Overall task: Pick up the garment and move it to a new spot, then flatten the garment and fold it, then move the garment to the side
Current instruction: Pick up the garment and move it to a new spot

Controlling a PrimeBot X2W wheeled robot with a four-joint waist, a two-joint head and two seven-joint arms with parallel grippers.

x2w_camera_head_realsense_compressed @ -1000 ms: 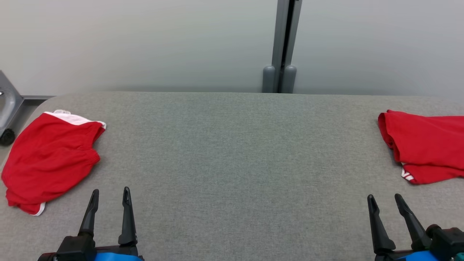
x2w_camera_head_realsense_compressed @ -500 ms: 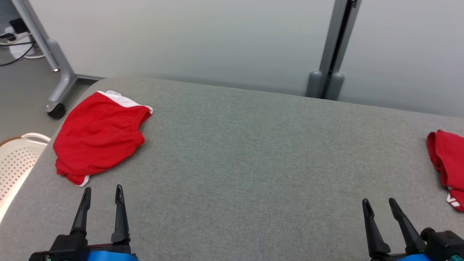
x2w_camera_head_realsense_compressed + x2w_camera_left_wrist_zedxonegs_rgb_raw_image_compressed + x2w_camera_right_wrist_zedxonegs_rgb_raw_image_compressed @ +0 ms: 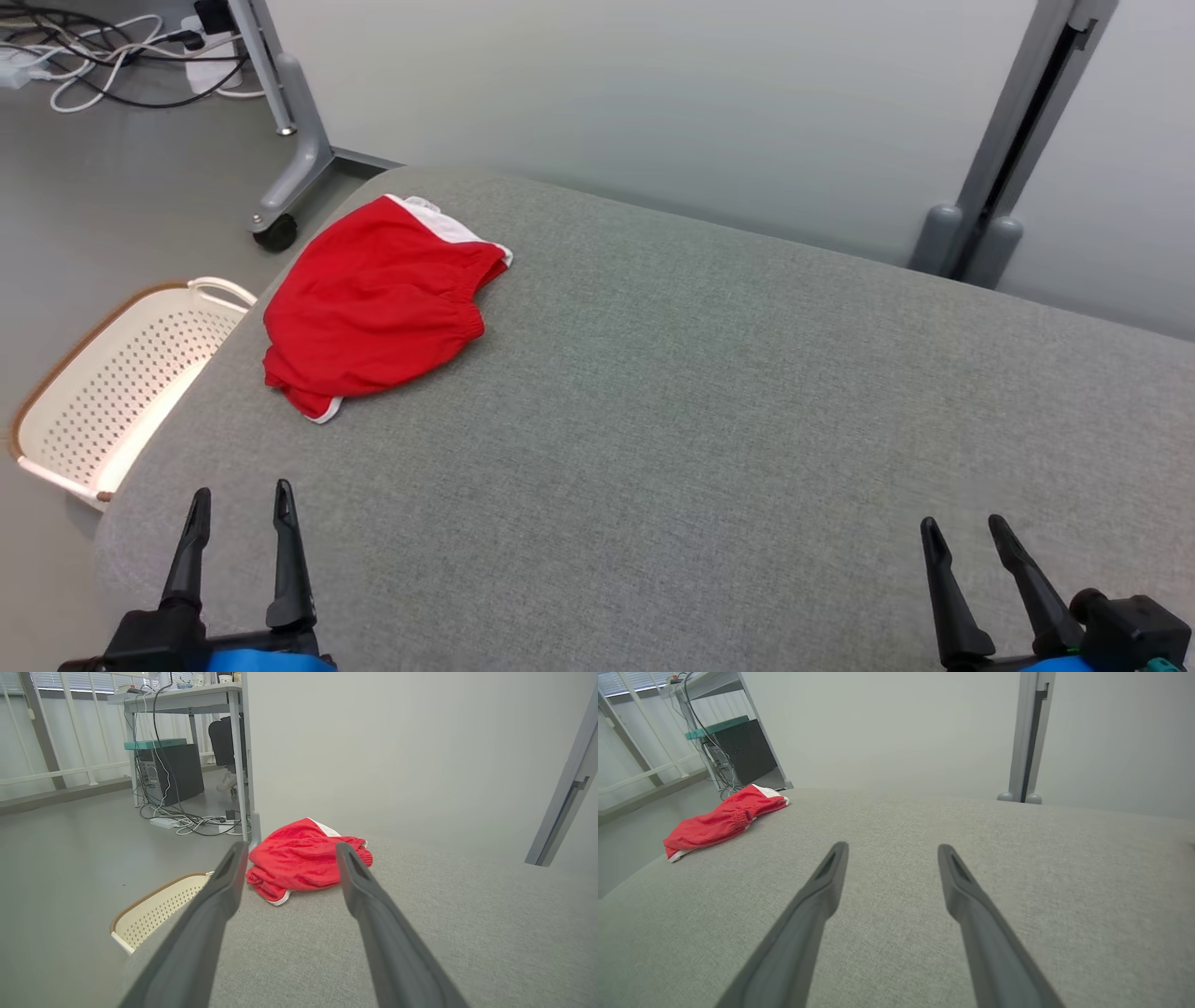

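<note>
A red garment [image 3: 378,303] with white trim lies crumpled at the far left corner of the grey table [image 3: 709,411]. The left wrist view has the garment [image 3: 303,861] straight ahead, beyond the fingertips; the right wrist view has the garment [image 3: 724,819] far to its left. My left gripper [image 3: 240,504] hovers open over the table's near left edge, well short of the garment, with nothing between its fingers. At the near right my right gripper [image 3: 962,534] is open and empty too, over bare cloth.
A cream perforated basket [image 3: 112,383] stands on the floor just left of the table. Beyond it are a castered desk leg [image 3: 289,159] and loose cables [image 3: 112,56]. A pale wall and a grey post [image 3: 1018,149] close off the table's far edge.
The head camera has swung left: the garment at left now sits nearer mid-picture, the basket and floor have come in, and a second red garment at the right has left the picture.
</note>
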